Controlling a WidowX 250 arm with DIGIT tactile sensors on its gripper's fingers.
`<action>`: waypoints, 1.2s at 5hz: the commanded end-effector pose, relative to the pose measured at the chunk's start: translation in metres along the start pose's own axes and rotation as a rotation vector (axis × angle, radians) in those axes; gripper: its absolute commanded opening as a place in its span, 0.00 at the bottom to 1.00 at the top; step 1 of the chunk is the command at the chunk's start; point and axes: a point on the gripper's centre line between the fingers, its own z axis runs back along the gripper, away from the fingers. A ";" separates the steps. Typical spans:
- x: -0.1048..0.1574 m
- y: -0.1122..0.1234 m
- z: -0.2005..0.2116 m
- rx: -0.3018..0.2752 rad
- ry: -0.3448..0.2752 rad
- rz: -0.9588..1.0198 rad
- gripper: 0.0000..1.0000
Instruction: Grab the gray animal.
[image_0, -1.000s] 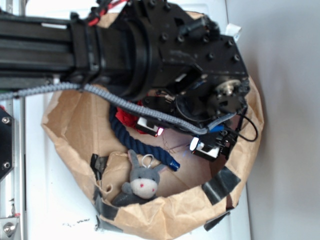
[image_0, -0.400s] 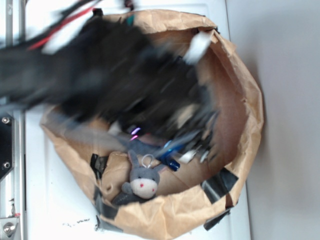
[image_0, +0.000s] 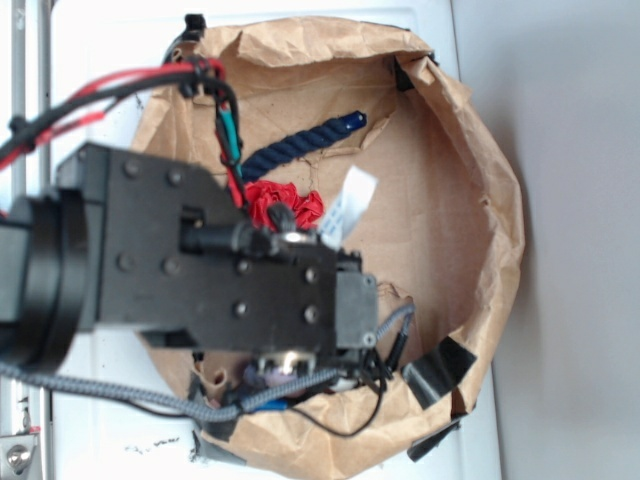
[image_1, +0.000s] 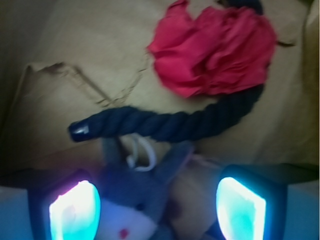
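The gray animal (image_1: 132, 202), a small plush donkey with a pale muzzle, a red nose dot and a ring on its head, lies at the bottom of the wrist view. It sits between my gripper's (image_1: 157, 210) two glowing pads, close to the left pad (image_1: 75, 212) and well apart from the right one. The gripper is open and holds nothing. In the exterior view the black wrist block (image_0: 230, 280) covers the animal completely.
A navy rope (image_1: 170, 122) lies just beyond the donkey's ears, with a red paper ball (image_1: 215, 50) behind it. Both also show in the exterior view, the rope (image_0: 300, 142) and the ball (image_0: 283, 205). The brown paper bag's rim (image_0: 500, 250) surrounds everything.
My arm has swung from the bag's upper right down to its lower left and now covers the donkey. The rope shows farther up the bag than before.
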 end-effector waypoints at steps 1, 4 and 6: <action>-0.005 -0.004 -0.033 -0.107 0.022 0.016 1.00; -0.029 0.010 -0.049 0.030 0.205 -0.039 0.00; 0.012 0.028 0.012 -0.213 0.031 -0.062 0.00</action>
